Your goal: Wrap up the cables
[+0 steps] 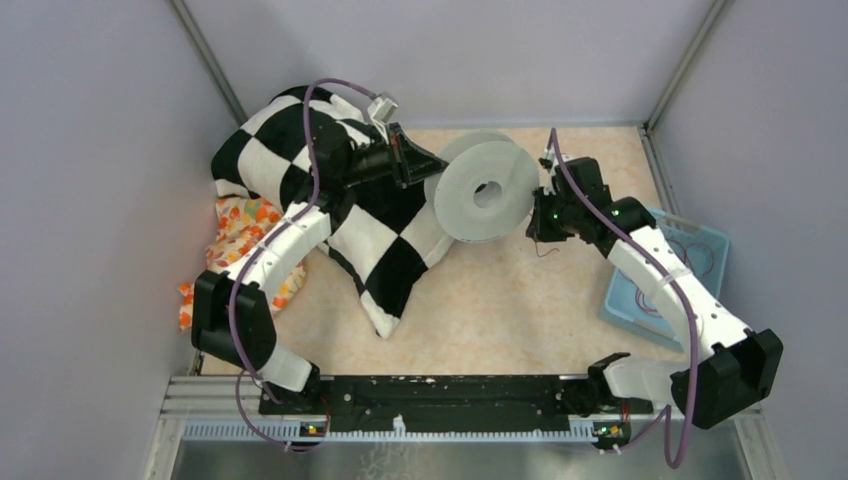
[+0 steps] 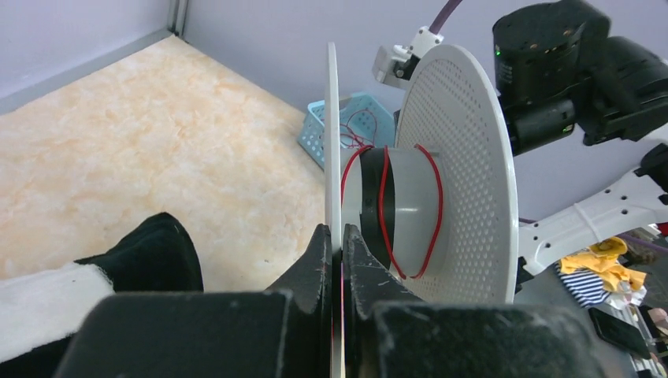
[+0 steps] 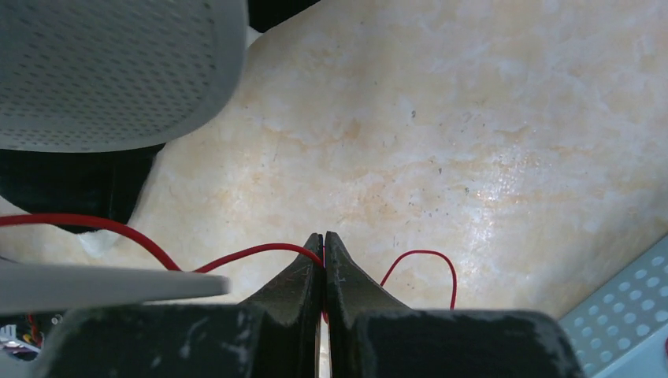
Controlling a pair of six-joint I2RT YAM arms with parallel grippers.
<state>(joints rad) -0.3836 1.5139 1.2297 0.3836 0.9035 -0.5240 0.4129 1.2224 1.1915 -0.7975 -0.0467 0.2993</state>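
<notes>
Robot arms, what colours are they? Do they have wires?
The left arm and right arm have smooth white shells and chunky black joints. A thin purple hose runs along each. The fingers are black, pointed and scuffed. Tiny green lights glow on the right arm.

The reel is held in the air over the far middle of the table, with the left gripper on its left flange and the right gripper just right of it. A cushion lies left of the reel, with a cloth beyond it. At the right edge sits a basket with cables in it.
</notes>
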